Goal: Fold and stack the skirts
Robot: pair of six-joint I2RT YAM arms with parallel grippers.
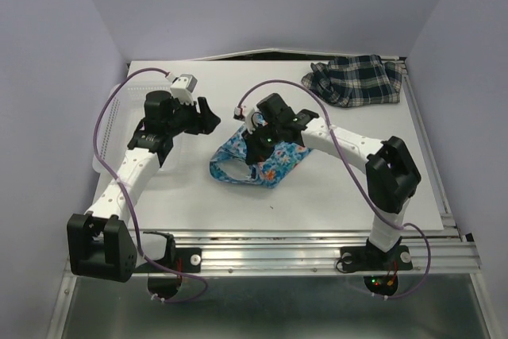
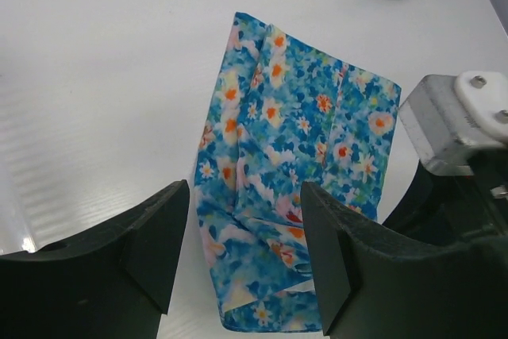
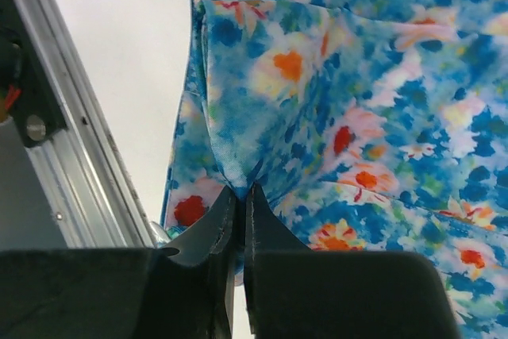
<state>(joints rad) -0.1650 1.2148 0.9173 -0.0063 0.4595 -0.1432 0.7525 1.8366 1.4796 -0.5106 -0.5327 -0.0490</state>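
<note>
Table (image 1: 333,192) — floral skirt (image 1: 232,159), right end effector (image 3: 242,196) clamped

No writing, label, brand name, number or sign can be read in any of the three views. The blue floral skirt (image 1: 235,156) carries only its flower print, and the plaid skirt (image 1: 353,78) only its crossing white lines.
</note>
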